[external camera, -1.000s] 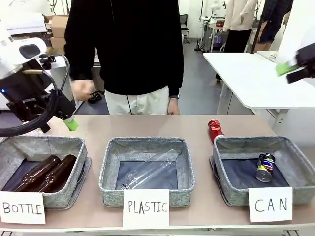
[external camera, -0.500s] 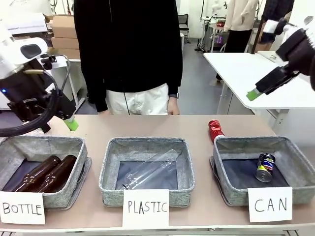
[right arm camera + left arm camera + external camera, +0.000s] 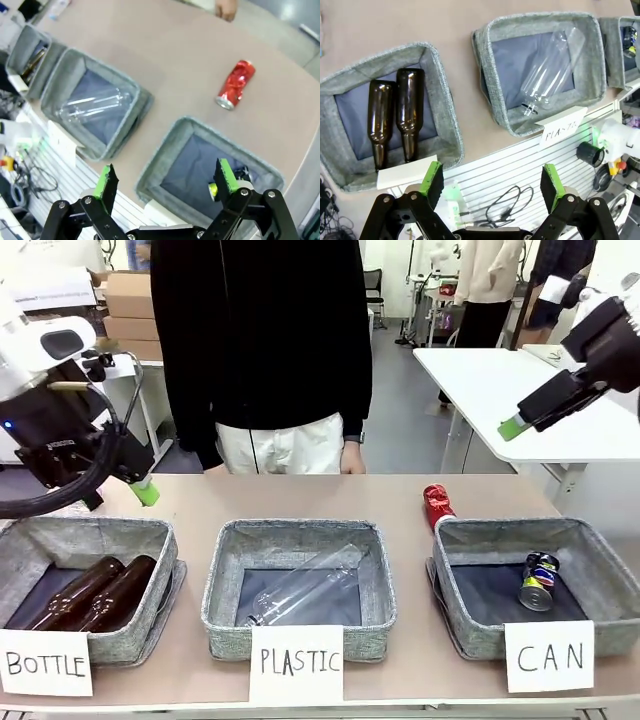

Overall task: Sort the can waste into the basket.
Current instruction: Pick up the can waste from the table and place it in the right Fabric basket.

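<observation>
A crushed red can [image 3: 435, 504] [image 3: 235, 84] lies on the table just behind the far left corner of the grey CAN basket [image 3: 470, 632] [image 3: 167, 152]. On the basket's dark floor lies the printed blue, yellow and silver can [image 3: 540, 581] [image 3: 244, 174], partly behind a finger in the right wrist view. My right gripper [image 3: 514, 426] [image 3: 165, 179] hangs open and empty, high above the basket. Over the table's left end, my left gripper [image 3: 146, 492] [image 3: 491, 181] is open too, holding nothing.
The BOTTLE bin [image 3: 140, 540] [image 3: 445, 125] holds two brown bottles [image 3: 85, 592]. In the PLASTIC bin [image 3: 225, 585] [image 3: 490, 80] lies a clear bottle [image 3: 305, 585]. A person stands at the far edge, one hand [image 3: 352, 455] [image 3: 227, 9] near the table. A white table [image 3: 500, 390] stands behind on the right.
My right gripper swung in from the right edge, leftward and a little lower, then held almost still. The person drew the hand on the left back to their side. My left arm stayed put.
</observation>
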You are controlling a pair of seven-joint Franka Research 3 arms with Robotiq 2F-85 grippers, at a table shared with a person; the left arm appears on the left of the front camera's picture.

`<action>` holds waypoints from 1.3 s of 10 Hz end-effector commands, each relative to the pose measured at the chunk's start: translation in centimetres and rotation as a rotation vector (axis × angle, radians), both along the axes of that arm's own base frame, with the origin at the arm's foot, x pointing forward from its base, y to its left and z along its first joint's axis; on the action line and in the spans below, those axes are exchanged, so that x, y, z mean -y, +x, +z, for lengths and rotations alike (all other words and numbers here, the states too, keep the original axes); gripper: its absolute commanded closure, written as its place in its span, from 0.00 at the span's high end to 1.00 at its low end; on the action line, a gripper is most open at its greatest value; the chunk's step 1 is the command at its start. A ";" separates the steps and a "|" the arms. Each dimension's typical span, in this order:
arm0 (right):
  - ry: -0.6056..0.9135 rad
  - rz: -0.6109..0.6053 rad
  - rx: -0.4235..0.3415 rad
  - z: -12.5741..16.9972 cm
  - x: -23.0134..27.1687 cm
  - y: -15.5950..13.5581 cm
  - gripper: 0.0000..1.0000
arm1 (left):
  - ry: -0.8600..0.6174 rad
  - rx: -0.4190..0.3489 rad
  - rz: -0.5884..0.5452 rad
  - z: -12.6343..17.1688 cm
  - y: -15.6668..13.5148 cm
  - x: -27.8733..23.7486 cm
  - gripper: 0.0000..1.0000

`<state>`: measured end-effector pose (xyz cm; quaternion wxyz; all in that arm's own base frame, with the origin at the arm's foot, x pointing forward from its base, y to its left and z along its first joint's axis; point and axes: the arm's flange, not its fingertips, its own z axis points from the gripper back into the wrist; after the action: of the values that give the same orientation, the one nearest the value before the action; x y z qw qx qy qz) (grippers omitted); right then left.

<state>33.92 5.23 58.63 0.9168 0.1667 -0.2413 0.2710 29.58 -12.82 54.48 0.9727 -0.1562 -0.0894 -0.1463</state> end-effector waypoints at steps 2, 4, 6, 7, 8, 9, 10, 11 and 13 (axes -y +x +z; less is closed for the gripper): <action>-0.007 0.010 0.003 0.4 0.4 -0.6 1.00 | -0.010 0.010 -0.012 -0.1 0.1 -0.2 1.00; -0.007 0.010 0.003 0.4 0.4 -0.6 1.00 | -0.010 0.010 -0.012 -0.1 0.1 -0.2 1.00; -0.007 0.010 0.003 0.4 0.4 -0.6 1.00 | -0.010 0.010 -0.012 -0.1 0.1 -0.2 1.00; -0.003 0.011 0.012 0.5 0.1 -0.5 1.00 | -0.010 0.010 -0.012 -0.1 0.1 -0.2 1.00; -0.153 -0.119 -0.021 -1.0 -3.0 4.7 1.00 | -0.010 0.010 -0.012 -0.1 0.1 -0.2 1.00; -0.228 -0.237 -0.106 -3.8 -6.0 9.6 1.00 | -0.010 0.010 -0.012 -0.1 0.1 -0.2 1.00; -0.312 -0.391 -0.176 -7.1 -8.0 13.9 1.00 | -0.010 0.010 -0.012 -0.1 0.1 -0.2 1.00; -0.390 -0.466 -0.159 -9.0 -8.6 15.7 1.00 | -0.010 0.010 -0.012 -0.1 0.1 -0.2 1.00; -0.520 -0.480 -0.051 -9.8 -7.5 16.3 1.00 | -0.010 0.010 -0.012 -0.1 0.1 -0.2 1.00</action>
<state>50.62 11.88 45.55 0.9738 -0.0760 -0.1888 0.1015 29.63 -12.80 54.43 0.9727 -0.1565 -0.0886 -0.1465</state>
